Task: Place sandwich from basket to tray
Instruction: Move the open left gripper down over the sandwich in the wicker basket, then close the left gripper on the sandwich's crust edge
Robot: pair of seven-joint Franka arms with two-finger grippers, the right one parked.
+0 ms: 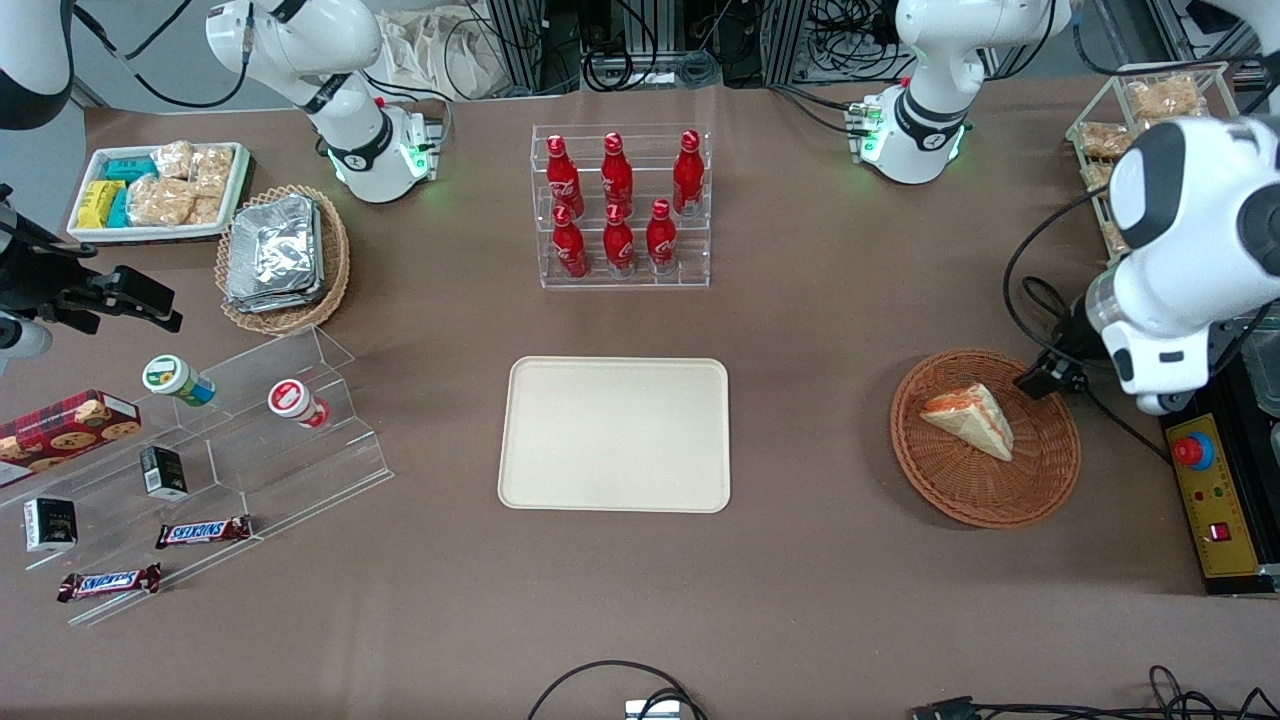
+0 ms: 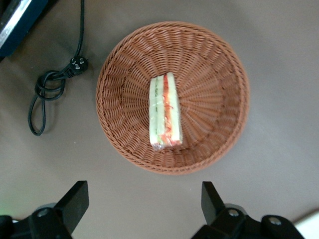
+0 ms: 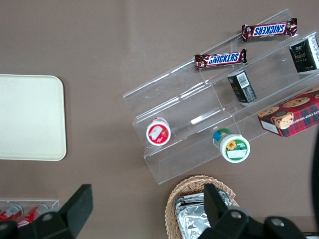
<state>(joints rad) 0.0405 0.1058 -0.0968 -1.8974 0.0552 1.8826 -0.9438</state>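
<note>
One sandwich (image 1: 968, 420) is recorded lying in the round reddish-brown basket (image 1: 1040, 480), which stands toward the working arm's end of the table. In the wrist view the sandwich (image 2: 166, 110) is seen edge-on near the middle of the basket (image 2: 219, 64), its green and orange-red filling layers turned upward. The cream tray (image 1: 615, 434) is noted at the table's middle, well apart from the basket, with nothing on it.

The gripper (image 2: 144, 201) is held above the table just beside the basket rim, not yet over the sandwich. Its jaws are spread wide and nothing is held between them. No contact with the sandwich or the basket is observed.

The step in hand is judged to be the approach before the grasp; nothing of the transfer itself is done. For the next move, the gripper would need to be brought over the basket's middle, the spread fingers (image 2: 75, 201) set either side of the wedge across its bread faces, and then lowered within the rim. A gentle closure is advised, as the bread is judged soft and easily crushed. A power cable (image 2: 50, 84) lies on the table near the basket, clear of the likely path.
</note>
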